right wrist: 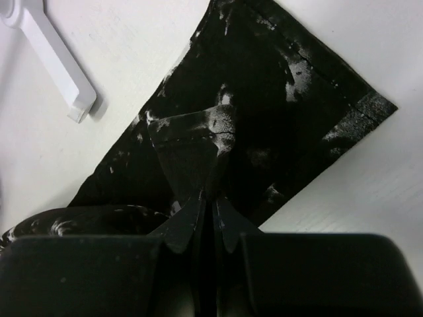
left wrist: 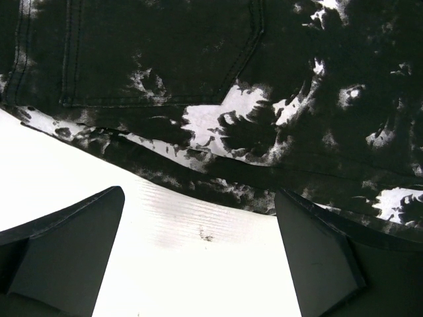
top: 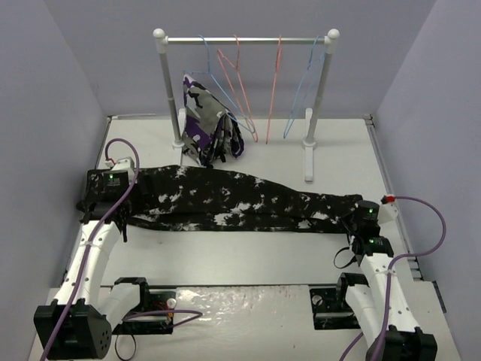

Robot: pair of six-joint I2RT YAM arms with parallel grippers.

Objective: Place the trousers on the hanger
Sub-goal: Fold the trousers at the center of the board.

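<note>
- The trousers point(top: 225, 201) lie flat and stretched across the middle of the bench point(top: 248, 259), waist towards the left edge and cuffs towards the right edge
- The right end effector point(right wrist: 211, 198) is pressed together on a small raised fold of the trouser leg, just short of the cuff corner
- The left end effector point(left wrist: 198, 257) is spread wide and hovers low at the waist edge, bare bench between its fingers; it grips nothing
- The hanger point(top: 301, 98) hangs on the rack point(top: 248, 39) by the far edge, well apart from the trousers, next to pink-red hangers point(top: 274, 83) and a purple patterned garment point(top: 204, 128)
- Step in hand, as I judge it: straightening the trouser legs at the cuff end with the right end effector, while the left waits open
- The next move calls for the right fingers to let go of the cuff end and work there again while the left stay still, so the cloth can be lifted and folded for the hanger's bar
</note>
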